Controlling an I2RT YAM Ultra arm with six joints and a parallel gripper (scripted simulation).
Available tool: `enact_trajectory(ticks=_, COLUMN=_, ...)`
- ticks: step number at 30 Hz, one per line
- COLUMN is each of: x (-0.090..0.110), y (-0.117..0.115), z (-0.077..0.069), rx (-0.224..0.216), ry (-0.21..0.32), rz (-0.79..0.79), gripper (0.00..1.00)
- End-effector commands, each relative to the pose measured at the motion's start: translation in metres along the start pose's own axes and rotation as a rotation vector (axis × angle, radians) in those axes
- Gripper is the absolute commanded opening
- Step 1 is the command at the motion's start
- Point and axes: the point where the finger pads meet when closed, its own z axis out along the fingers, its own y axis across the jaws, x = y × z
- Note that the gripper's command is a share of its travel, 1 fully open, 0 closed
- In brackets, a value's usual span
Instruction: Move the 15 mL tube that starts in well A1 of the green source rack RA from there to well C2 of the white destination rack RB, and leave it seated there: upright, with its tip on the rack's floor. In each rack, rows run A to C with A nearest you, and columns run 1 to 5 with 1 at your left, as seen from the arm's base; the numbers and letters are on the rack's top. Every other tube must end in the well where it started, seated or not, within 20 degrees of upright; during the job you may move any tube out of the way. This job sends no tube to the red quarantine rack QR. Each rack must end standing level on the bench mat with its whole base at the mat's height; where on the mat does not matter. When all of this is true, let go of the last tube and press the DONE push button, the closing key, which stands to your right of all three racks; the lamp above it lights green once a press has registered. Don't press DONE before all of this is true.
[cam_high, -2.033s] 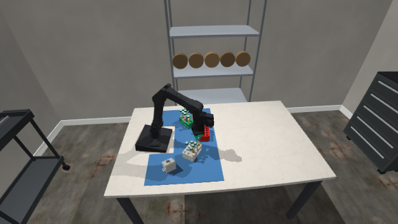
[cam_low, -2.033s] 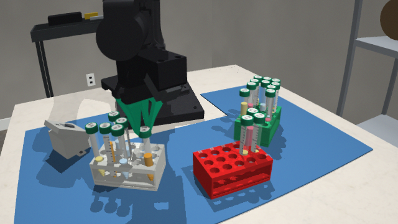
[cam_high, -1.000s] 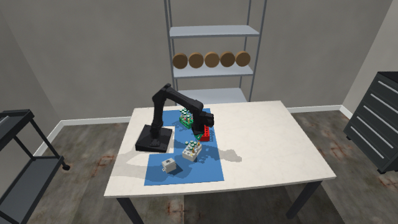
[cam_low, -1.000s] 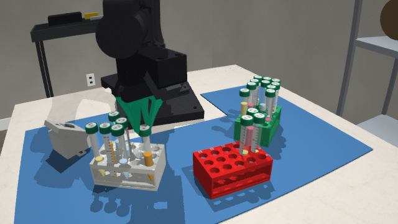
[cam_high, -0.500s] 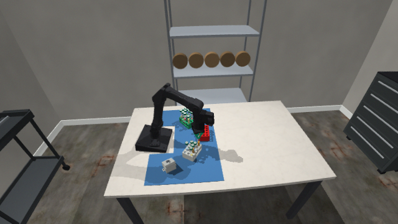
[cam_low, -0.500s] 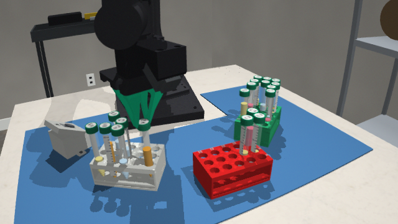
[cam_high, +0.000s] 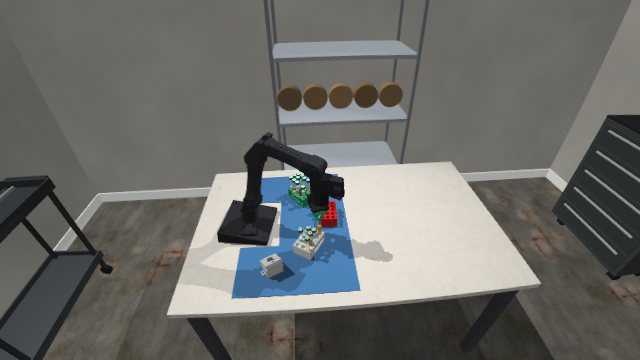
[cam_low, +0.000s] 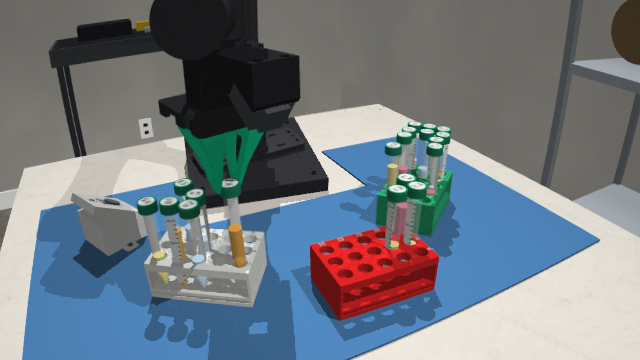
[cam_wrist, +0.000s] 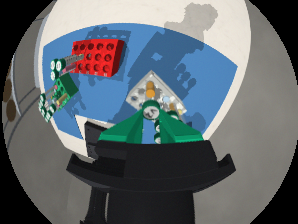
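Gripping the green cap of an orange-filled tube (cam_low: 233, 225), the gripper (cam_low: 230, 181) stood clamped shut on it from straight above, so the tube stayed vertical for a clean pull. That tube sat in the white rack RB (cam_low: 210, 280), on the side nearest the arm's base, with five other capped tubes beside it. My guess: it blocked the target well or occupied it, so it was being cleared. Which well exactly, couldn't tell. Green rack RA (cam_low: 425, 210) held its cluster well apart on the mat (cam_low: 500, 235); the A1 tube couldn't be singled out. Red rack QR (cam_low: 372, 282) stood between them. DONE button box (cam_low: 107, 225) sat untouched beyond the white rack.
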Motion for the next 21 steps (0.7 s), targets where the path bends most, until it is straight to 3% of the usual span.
enact_trajectory(ticks=1, x=-0.001, y=-0.001, z=-0.009, rx=0.009, ry=-0.015, rz=0.000, gripper=0.00)
enact_trajectory(ticks=21, x=-0.001, y=0.000, z=-0.027, rx=0.009, ry=-0.015, rz=0.000, gripper=0.00)
